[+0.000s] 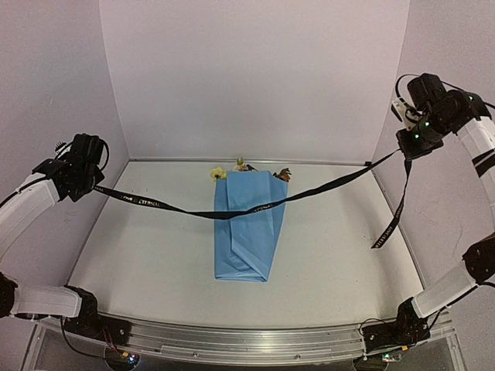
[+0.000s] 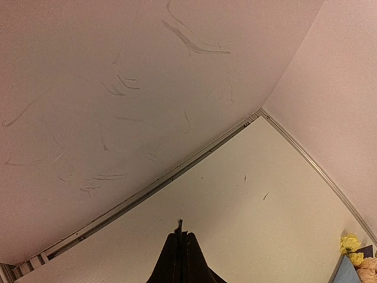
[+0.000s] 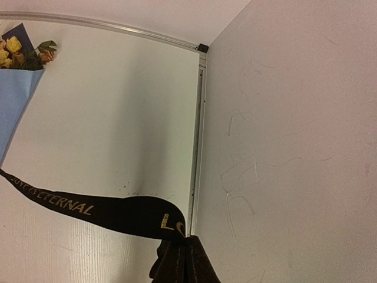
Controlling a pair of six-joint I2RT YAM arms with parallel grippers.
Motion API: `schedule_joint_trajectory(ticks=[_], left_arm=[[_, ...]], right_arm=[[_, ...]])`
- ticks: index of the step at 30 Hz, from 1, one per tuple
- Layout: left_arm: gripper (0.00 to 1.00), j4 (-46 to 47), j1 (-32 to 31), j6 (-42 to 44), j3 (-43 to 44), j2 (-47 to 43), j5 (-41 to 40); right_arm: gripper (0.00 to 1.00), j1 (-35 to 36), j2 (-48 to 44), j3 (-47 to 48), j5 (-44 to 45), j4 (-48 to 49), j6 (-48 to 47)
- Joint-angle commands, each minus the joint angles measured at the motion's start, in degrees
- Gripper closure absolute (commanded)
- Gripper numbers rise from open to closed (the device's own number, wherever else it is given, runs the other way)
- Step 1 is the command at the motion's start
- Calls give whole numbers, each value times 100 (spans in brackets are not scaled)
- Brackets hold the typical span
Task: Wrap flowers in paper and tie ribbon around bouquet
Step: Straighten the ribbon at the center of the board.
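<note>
Looking down from above, the bouquet [image 1: 249, 224] lies flat in the middle of the table [image 1: 147, 263], its blue paper [image 1: 246, 247] folded narrow toward the arms. The flowers [image 1: 219, 174] peek out at its far end. The black ribbon [image 1: 178, 207] is strung across the bouquet's upper part. It rises left of the bouquet to the left gripper [image 1: 94, 185] and right of it to the right gripper [image 1: 408, 148]. Both claws are pinched together on the ribbon, held above the table. A loose tail hangs down from the right one, well clear of the bouquet.

The left wrist camera shows what the top view cannot. The left gripper [image 2: 181, 259] has its fingers pressed together, with only a thin dark edge poking up between them. Yellow flowers [image 2: 351, 249] sit at the lower right corner, and a scuffed wall [image 2: 118, 88] and the white tabletop fill the rest.

The right wrist camera makes the ribbon [image 3: 82, 206] readable, its pale lettering running toward the bouquet [image 3: 15, 100]. The right gripper [image 3: 179, 259] is clamped on the ribbon's near end. Yellow and rust flowers [image 3: 15, 47] crown the paper's rim.
</note>
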Motion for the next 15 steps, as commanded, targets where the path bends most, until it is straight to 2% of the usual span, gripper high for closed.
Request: schedule_joint_trajectory(ticks=[1, 5, 9, 15], left_arm=[[100, -183, 39, -84, -147, -124, -252], [100, -214, 295, -178, -406, -76, -223], [100, -236, 750, -348, -757, -71, -52], [100, 199, 1484, -275, -1341, -40, 438]], right_arm=[[100, 74, 0, -751, -641, -1692, 126], [100, 338, 74, -1982, -1587, -1329, 793], [100, 654, 103, -3362, -1945, -593, 1548], [78, 666, 58, -4291, -2475, 89, 2170]])
